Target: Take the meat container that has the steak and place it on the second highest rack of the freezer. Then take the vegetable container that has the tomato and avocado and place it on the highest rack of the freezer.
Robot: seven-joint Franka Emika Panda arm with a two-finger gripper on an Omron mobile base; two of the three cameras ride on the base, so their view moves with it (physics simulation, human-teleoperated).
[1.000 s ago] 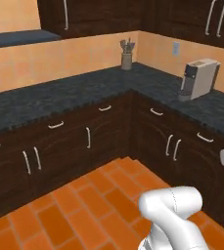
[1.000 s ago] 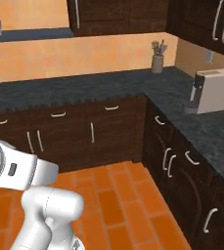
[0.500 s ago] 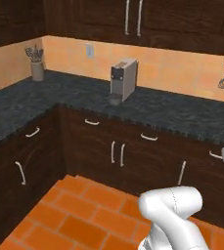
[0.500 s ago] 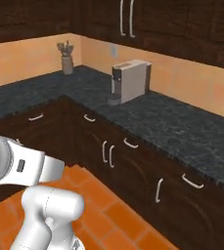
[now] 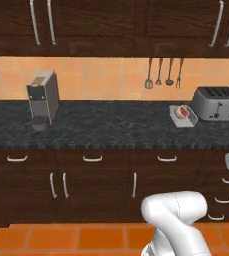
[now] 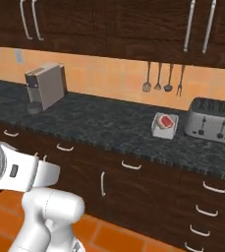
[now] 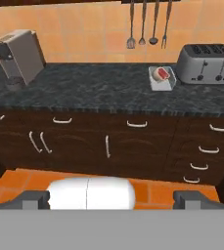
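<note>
Leftmost on the dark stone counter point(image 5: 111, 127) stood the grey coffee machine point(image 5: 42, 97), well apart from everything else. Further right, a row of utensils point(image 5: 164, 72) hung on the orange tiled wall, and below them, just beside the silver toaster point(image 5: 217, 102), sat the clear meat container point(image 5: 183, 115) with the steak point(image 7: 162, 73) inside, its red cut face showing. In the hand view the gripper point(image 7: 111, 197) pointed at the counter from well back, its two finger tips point(image 7: 35, 197) spread as wide as they go and holding nothing.

The step in hand appeared to be the approach to the meat container. To do it well, the base would probably need to close in on the toaster end of the counter first; then the hand should come down over the container's rim with the fingers kept wide, clear of the toaster's side.

Compared with the earlier frames, the whole scene had slid sideways: the corner of the counter and the jar of utensils were gone, the coffee machine sat further left, and the toaster and container had come into sight. That was the cameras turning, not the things moving.
</note>
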